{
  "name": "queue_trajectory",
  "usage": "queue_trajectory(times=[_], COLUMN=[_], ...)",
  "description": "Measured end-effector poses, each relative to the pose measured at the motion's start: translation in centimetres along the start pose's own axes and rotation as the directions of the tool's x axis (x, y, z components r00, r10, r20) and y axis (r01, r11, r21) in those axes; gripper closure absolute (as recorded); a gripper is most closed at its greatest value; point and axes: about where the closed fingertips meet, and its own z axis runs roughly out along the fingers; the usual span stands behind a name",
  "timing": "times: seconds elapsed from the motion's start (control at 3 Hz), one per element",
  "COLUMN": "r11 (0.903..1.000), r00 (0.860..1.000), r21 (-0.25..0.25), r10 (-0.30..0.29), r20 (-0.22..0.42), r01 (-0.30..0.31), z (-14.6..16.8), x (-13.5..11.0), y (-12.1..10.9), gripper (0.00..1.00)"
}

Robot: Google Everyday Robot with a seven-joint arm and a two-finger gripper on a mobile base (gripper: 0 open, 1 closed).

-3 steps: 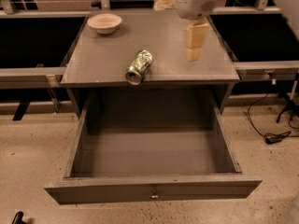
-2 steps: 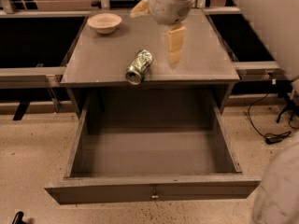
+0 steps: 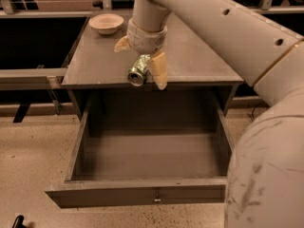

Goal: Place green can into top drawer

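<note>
The green can (image 3: 137, 72) lies on its side on the cabinet top (image 3: 199, 61), close to the front edge, with a shiny silver end facing me. My gripper (image 3: 140, 64) comes down from the arm right over the can. It is open, with one beige finger (image 3: 159, 70) to the can's right and the other behind it to the left. The fingers stand wider than the can and do not clamp it. The top drawer (image 3: 137, 194) is pulled out below, its box bare inside, with a small metal knob (image 3: 156, 201) on the front panel.
A beige bowl (image 3: 106, 23) stands at the back left of the cabinet top. My large arm (image 3: 256, 46) fills the right side of the view. Speckled floor lies around the drawer, and dark shelving with rails flanks the cabinet.
My gripper has moved left and down from the right part of the cabinet top to sit over the can. The can and the drawer have stayed in place.
</note>
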Motion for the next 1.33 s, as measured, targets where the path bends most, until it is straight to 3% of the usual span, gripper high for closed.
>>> queue_trajectory(times=[0.33, 0.67, 1.0, 1.33], r11=[0.9989, 0.9979, 0.9941, 0.9995], r00=[0.999, 0.998, 0.995, 0.999], r21=[-0.02, 0.033, 0.043, 0.009], r10=[-0.042, 0.057, 0.1, 0.031], r20=[-0.02, -0.017, -0.014, -0.017], r01=[0.042, -0.056, -0.099, -0.031], z=[1.8, 0.8, 0.7, 1.1], x=[0.1, 1.1, 1.3, 1.5], y=[-0.6, -1.6, -1.8, -1.9], gripper=[0.0, 0.0, 0.0, 0.0])
